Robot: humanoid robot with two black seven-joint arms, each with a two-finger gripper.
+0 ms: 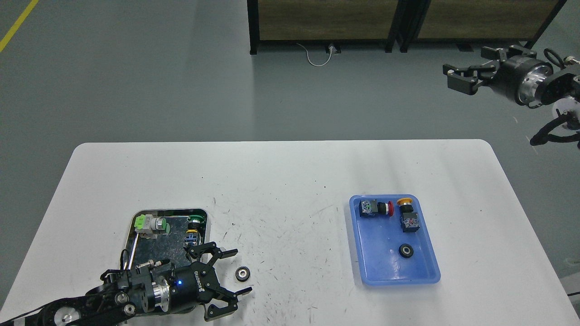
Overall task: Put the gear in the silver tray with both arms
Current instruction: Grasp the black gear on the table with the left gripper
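A small black gear (243,273) lies on the white table just right of the silver tray (134,235). My left gripper (232,276) is open at the tray's lower right corner, its fingers spread left of the gear, one above and one below its level. The gear sits just off the fingertips and is not held. The tray holds a green-and-silver push button (151,225) and a green-topped switch (193,228). My right gripper (458,77) is open and empty, held high off the table's far right.
A blue plastic tray (428,270) at the right of the table holds a red push button (375,208), a yellow-capped switch (406,214) and a black wheel-like part (405,250). Dark-framed panels (317,20) stand on the floor behind the table.
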